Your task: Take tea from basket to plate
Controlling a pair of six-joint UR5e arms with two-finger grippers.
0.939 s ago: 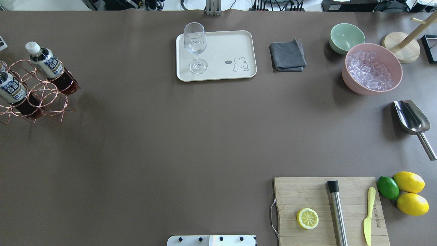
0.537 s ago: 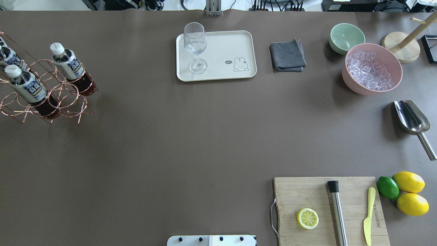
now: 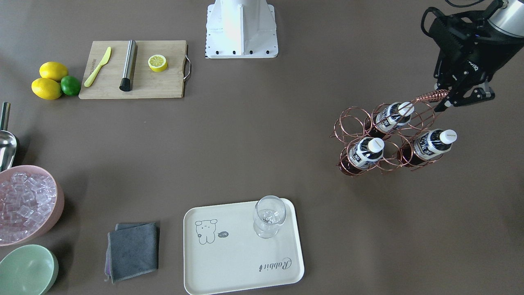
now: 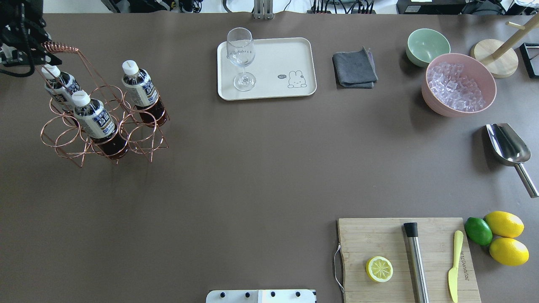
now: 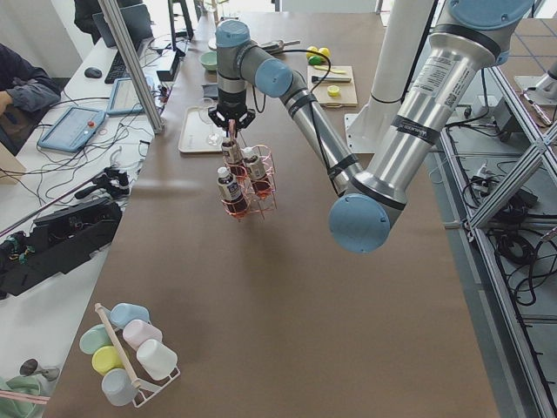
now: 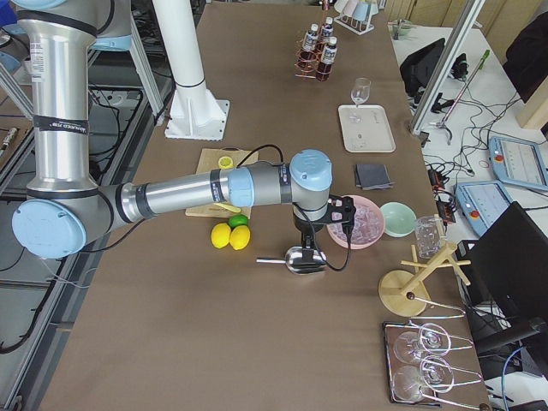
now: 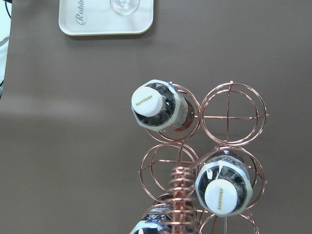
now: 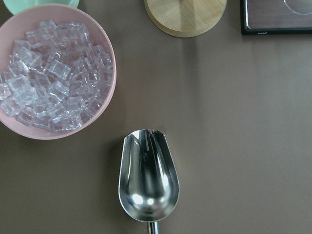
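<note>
three tea bottles (image 4: 94,118) stand upright in the wire basket (image 4: 126,130), white caps up, the other three rings bare. the basket is near the table's left end, well apart from the cream plate (image 4: 269,90), which carries a wine glass (image 4: 241,57). the left gripper (image 3: 447,99) is closed narrow on the coiled top of the basket's handle (image 4: 63,47); whether the basket's feet touch the table cannot be told. the right gripper (image 6: 308,240) hangs over a steel scoop (image 8: 147,175) beside a pink bowl of ice (image 8: 53,73); its opening cannot be told.
</note>
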